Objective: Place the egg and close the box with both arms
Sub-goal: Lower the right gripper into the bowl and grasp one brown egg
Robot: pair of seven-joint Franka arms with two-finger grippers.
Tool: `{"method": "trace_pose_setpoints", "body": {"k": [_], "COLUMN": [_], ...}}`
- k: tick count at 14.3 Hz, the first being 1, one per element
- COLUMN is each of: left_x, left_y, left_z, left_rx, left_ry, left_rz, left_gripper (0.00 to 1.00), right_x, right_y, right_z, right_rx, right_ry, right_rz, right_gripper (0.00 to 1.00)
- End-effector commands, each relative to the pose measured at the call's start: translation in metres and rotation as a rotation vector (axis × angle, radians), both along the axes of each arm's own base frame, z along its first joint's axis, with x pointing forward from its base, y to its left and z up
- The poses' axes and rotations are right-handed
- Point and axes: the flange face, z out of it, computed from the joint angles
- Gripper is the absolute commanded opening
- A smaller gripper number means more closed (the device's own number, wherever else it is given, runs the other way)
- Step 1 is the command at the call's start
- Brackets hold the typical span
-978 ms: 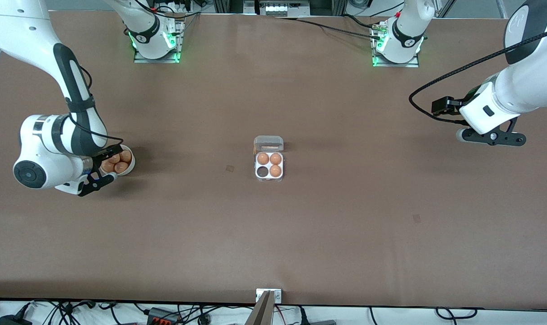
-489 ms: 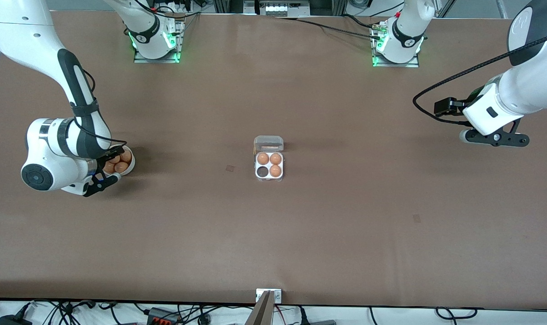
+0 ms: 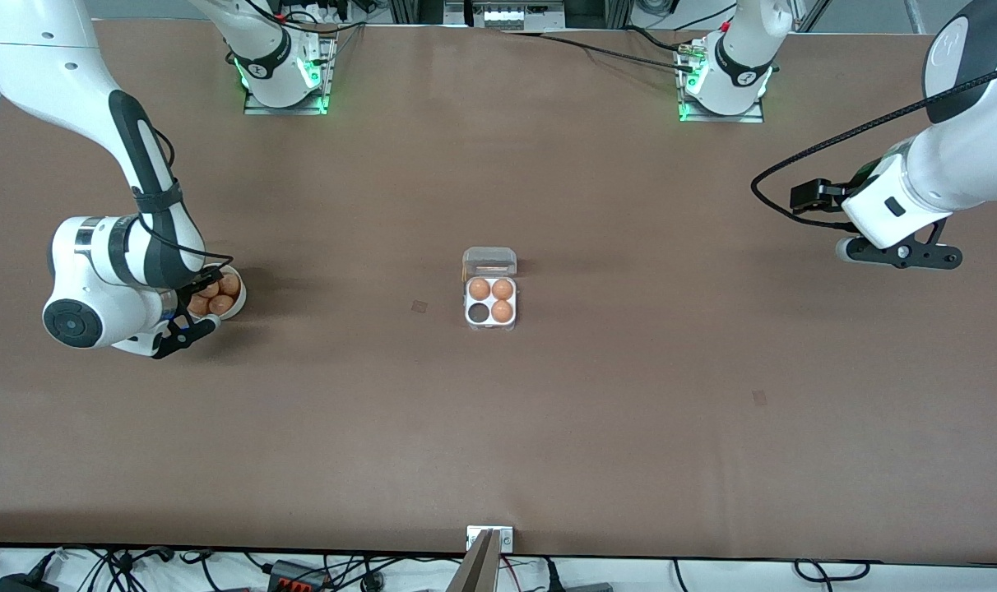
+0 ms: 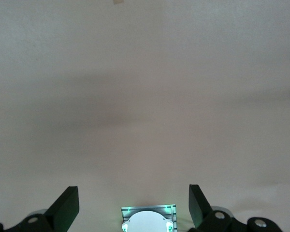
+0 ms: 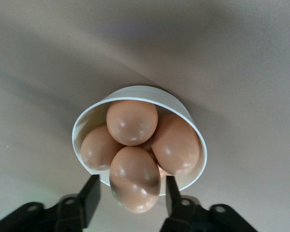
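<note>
The box sits mid-table with its clear lid open; three eggs fill its wells and one well is dark and empty. A white bowl toward the right arm's end holds several eggs. My right gripper is low at the bowl, open. In the right wrist view its fingers stand on either side of the top egg of the heap in the bowl, with small gaps on both sides. My left gripper is open and empty, waiting above bare table.
The arm bases stand along the table's edge farthest from the camera. A small metal bracket sits at the nearest edge. The left arm's base shows in the left wrist view.
My right gripper has shifted slightly over the bowl and settled around the top egg. My left gripper has barely moved.
</note>
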Motion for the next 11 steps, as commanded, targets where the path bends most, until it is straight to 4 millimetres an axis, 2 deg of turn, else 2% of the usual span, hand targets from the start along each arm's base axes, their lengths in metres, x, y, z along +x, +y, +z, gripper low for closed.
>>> {"method": "trace_pose_setpoints", "body": {"k": [1, 5, 9, 11], "left_x": [0.001, 0.001, 0.002, 0.002], "left_y": [0.001, 0.001, -0.002, -0.003], "left_z": [0.004, 0.004, 0.005, 0.005], "left_rx": [-0.001, 0.0, -0.001, -0.002], "left_ry": [-0.001, -0.003, -0.01, -0.01], "left_rz": [-0.018, -0.018, -0.023, -0.026], "left_gripper": [1.0, 1.0, 1.0, 1.0], "right_x": [0.002, 0.001, 0.001, 0.001], "right_y": [0.0, 0.008, 0.013, 0.014], "right_z": [-0.002, -0.004, -0.003, -0.002], "right_rx": [-0.005, -0.008, -0.011, -0.011], "right_ry": [0.003, 0.013, 0.012, 0.015], "right_rz": [0.021, 0.029, 0.031, 0.028], "right_gripper": [0.55, 0.51, 0.31, 0.27]}}
